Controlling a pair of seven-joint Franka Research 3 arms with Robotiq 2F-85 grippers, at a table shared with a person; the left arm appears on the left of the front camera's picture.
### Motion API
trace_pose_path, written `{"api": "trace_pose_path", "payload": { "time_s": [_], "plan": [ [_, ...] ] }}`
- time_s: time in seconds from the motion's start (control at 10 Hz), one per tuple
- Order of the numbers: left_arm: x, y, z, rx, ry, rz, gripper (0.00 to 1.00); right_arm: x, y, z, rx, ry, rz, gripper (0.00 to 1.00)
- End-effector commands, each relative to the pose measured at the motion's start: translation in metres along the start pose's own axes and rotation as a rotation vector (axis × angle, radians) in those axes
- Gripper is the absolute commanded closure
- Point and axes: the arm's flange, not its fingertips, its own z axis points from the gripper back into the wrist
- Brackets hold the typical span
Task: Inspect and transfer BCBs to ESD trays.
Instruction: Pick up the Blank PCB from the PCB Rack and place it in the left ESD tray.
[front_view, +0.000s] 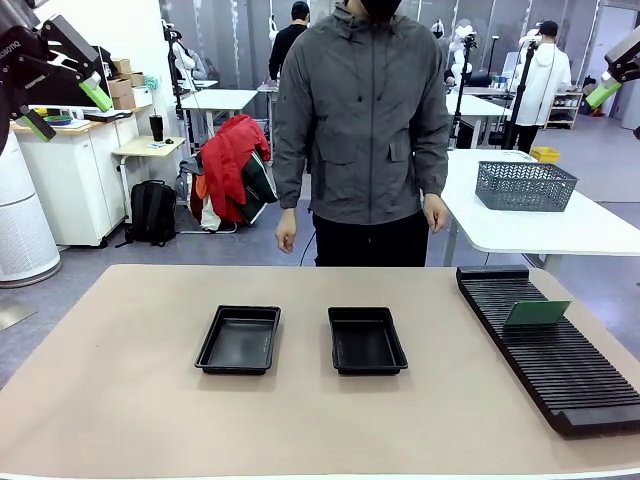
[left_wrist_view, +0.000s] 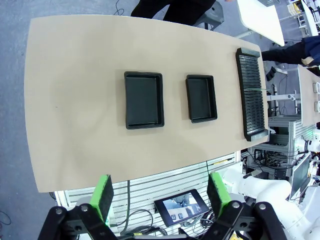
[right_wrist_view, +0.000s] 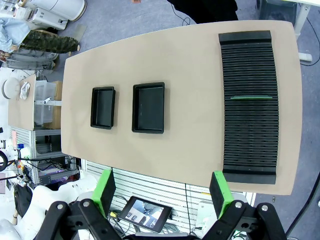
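Note:
Two empty black ESD trays lie side by side mid-table, the left tray (front_view: 238, 340) (left_wrist_view: 144, 100) (right_wrist_view: 148, 107) and the right tray (front_view: 366, 340) (left_wrist_view: 201, 98) (right_wrist_view: 103, 107). One green BCB (front_view: 536, 313) (left_wrist_view: 257, 89) (right_wrist_view: 251, 97) stands on edge in a slot of the long black rack (front_view: 560, 380) (left_wrist_view: 251, 115) (right_wrist_view: 249, 140). My left gripper (front_view: 68, 108) (left_wrist_view: 162, 197) hangs open high above the table's left side, holding nothing. My right gripper (front_view: 610, 88) (right_wrist_view: 162, 192) is open high at the right, also holding nothing.
A person in a grey jacket (front_view: 362, 110) stands at the table's far edge, hands hanging at the sides. The rack runs along the table's right side. Bare tan tabletop (front_view: 120, 400) surrounds the trays. A white table with a grey basket (front_view: 525, 185) stands behind.

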Motion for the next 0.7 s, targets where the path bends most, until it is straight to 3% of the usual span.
{"api": "trace_pose_path", "payload": {
  "time_s": [0.0,0.2,0.5,0.6],
  "plan": [
    [0.000,0.000,0.000,0.005,0.000,-0.001,0.00,0.001,0.000,-0.004,-0.053,-0.032,0.049,0.00],
    [0.000,0.000,0.000,0.005,0.000,-0.001,0.00,0.000,-0.004,-0.014,-0.148,-0.066,0.234,0.00],
    [0.000,0.000,0.000,0.005,0.000,-0.001,0.00,0.003,-0.018,-0.044,-0.243,-0.031,0.528,0.00],
    [0.000,0.000,0.000,0.005,0.000,-0.001,0.00,0.002,-0.023,-0.056,-0.270,-0.005,0.690,0.00]
  ]
}}
